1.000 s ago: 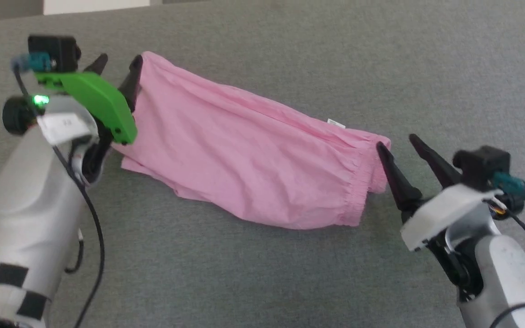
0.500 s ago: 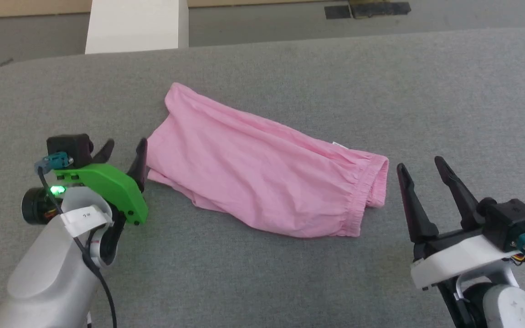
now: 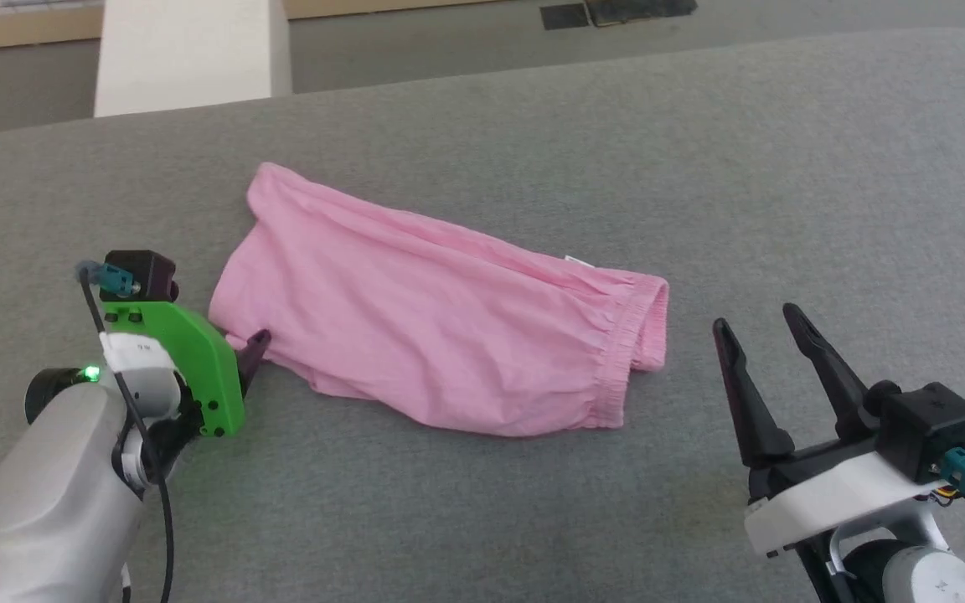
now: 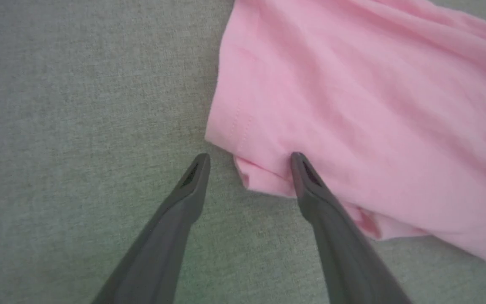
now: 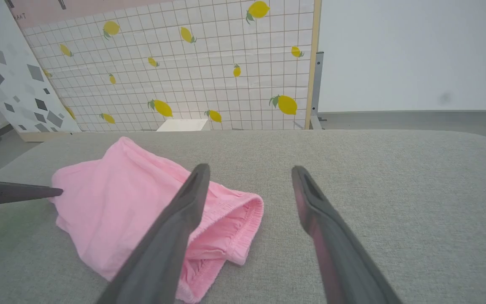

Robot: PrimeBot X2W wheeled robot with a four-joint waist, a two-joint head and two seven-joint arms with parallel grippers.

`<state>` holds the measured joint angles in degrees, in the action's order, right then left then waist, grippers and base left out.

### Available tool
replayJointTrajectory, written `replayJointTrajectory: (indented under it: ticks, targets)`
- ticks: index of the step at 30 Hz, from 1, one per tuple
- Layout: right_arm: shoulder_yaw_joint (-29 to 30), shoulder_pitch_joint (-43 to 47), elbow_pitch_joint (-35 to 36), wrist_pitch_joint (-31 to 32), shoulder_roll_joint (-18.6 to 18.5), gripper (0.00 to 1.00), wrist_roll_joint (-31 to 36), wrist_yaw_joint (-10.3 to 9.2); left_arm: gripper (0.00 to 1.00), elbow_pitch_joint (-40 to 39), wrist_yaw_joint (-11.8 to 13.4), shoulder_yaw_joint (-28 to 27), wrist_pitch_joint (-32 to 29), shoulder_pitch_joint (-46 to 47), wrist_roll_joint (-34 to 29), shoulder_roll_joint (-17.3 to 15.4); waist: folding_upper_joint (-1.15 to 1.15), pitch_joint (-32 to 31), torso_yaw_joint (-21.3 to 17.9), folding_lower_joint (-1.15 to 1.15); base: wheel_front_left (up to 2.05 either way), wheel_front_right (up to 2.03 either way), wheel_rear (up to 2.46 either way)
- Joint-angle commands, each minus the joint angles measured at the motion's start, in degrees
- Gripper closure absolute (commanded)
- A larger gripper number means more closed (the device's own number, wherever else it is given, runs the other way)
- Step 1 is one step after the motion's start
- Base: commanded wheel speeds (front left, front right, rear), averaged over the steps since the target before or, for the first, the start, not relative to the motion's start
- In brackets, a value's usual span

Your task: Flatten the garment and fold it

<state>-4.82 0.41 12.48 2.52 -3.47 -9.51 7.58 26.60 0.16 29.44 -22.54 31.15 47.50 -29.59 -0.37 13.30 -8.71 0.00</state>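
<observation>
**Grey padded surface, pink garment lying loose between two wide-open grippers**

Grey woven padding (image 3: 482,502) covers the work surface and runs across the whole head view. Beyond its far edge, at 12 o'clock in the right wrist view, stands a grid-patterned panel printed with lemons (image 5: 184,63), with a plain white wall (image 5: 416,55) at 2 o'clock and a white block (image 3: 189,54) on the floor behind the surface.

The garment (image 3: 432,335) lies at the middle of the padding, rumpled, its long axis running from 10 o'clock to 4 o'clock in the head view.

The right gripper (image 3: 755,318) is at 4 o'clock of the garment, near its banded end but apart from it. Its jaws stand wide over bare padding.

The left gripper (image 4: 249,157) is at 8 o'clock of the garment, jaws wide. In the left wrist view one finger (image 4: 310,190) lies over the cloth's hemmed corner and the other over bare padding; whether it touches the cloth I cannot tell.

The gathered elastic band (image 3: 625,352) forms the garment's 4 o'clock end, curling open. A small white label (image 3: 573,260) pokes out of the upper edge at 2 o'clock.
</observation>
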Motion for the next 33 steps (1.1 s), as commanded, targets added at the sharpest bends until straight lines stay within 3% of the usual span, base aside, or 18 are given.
replayJointTrajectory:
  ticks: [1,8,9,10,12,15,19,26,33]
  targets:
    - [-0.03,0.7,0.39,0.21,0.24,0.0,0.44,-0.09,0.0,0.98,-0.67,0.45,-1.24,1.31,0.62,-0.12,0.37,1.04,-0.99,0.0,0.0,0.0,0.0]
    - [-0.07,0.59,0.34,0.52,0.43,0.0,0.0,-0.09,0.0,6.58,-3.66,4.07,-9.51,3.18,2.46,2.28,0.37,2.74,-1.69,0.0,0.0,0.0,0.0]
    - [0.02,0.56,0.28,0.59,0.44,0.0,-0.01,-0.09,0.22,7.11,-4.03,4.65,-10.47,3.09,2.67,2.66,0.37,2.88,-1.76,0.0,0.0,0.0,0.0]
    - [0.08,0.52,0.26,0.64,0.46,0.0,-0.06,-0.09,0.55,7.67,-4.45,5.41,-11.47,2.89,2.81,3.11,0.37,3.03,-1.8,0.0,0.0,0.0,0.0]
    - [0.26,0.52,0.2,0.82,0.48,0.0,-0.19,-0.09,1.0,8.31,-4.98,6.14,-12.26,2.41,3.27,3.88,0.37,3.27,-1.85,0.0,0.0,0.0,0.0]
    - [0.57,0.62,0.11,1.27,0.52,0.0,-0.52,-0.09,1.0,8.58,-5.61,6.87,-11.51,1.44,3.48,4.73,0.37,3.38,-1.71,0.0,0.0,0.0,0.0]
    - [1.53,1.09,0.17,2.3,0.55,0.0,-0.92,-0.09,1.0,7.71,-5.26,5.81,-5.8,0.69,2.68,4.95,0.37,3.03,-0.69,0.0,0.0,0.0,0.0]
    - [1.62,1.49,-0.02,9.41,-0.46,0.0,-4.28,-0.09,1.0,0.49,-1.62,2.35,6.42,-2.31,0.5,3.71,0.37,1.17,1.6,0.0,0.0,0.0,0.0]
    - [-2.74,-1.47,-0.57,19.43,-4.39,0.0,-9.33,-0.09,1.0,-11.76,2.87,0.89,11.42,-7.63,-1.39,1.6,0.37,0.47,3.97,0.0,0.0,0.0,0.0]
